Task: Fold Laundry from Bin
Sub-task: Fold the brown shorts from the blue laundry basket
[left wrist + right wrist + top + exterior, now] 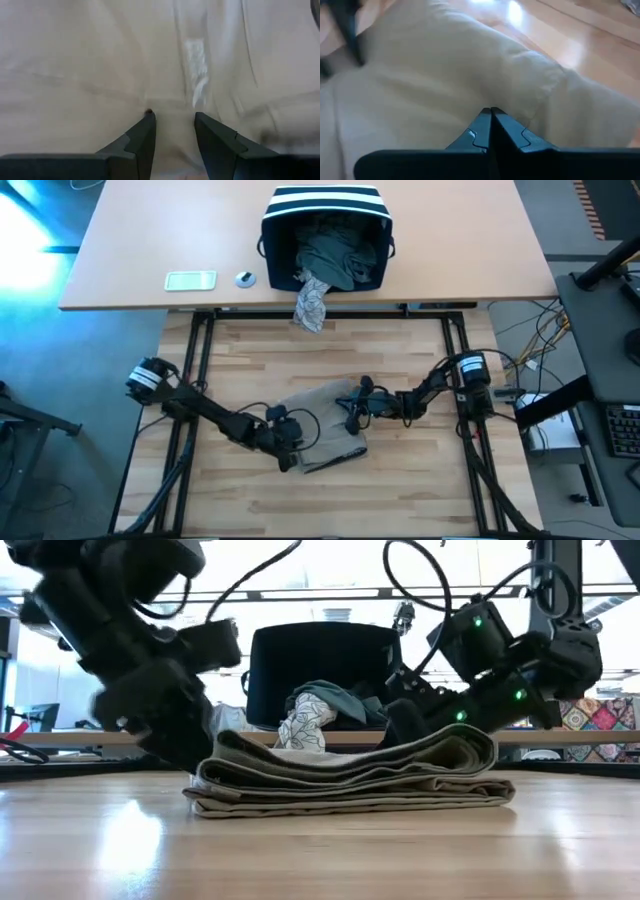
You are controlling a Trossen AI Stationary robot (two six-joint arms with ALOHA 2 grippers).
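The tan garment (325, 430) lies folded in several layers on the wooden table, a flat stack (350, 785) in the low view. My left gripper (175, 117) stands open at the stack's left end (200, 775), slanting down, with tan cloth filling the view past its fingers. My right gripper (490, 111) is shut at the stack's top right part (420, 740). The bin (325, 230), navy with white stripes, lies tipped on the far table. Dark green laundry (335, 255) sits in its mouth, and a grey-white patterned piece (312, 302) hangs over that table's edge. My left gripper has its open fingertips (150, 120) right at the tan garment's top layer (172, 100), coming slanting down from the table's left; whether they touch the cloth I cannot tell. My right gripper rests its shut fingertips (482, 117) against the tan garment's top surface (485, 95), near the right end. It comes from the table's right, slanting a little down. The garment lies flat on the table.
On the far table left of the bin lie a pale flat rectangle (190, 280) and a small round object (245, 278). Bare wooden table (250, 360) shows around the stack. Cables and equipment (540, 410) sit off the table's right side.
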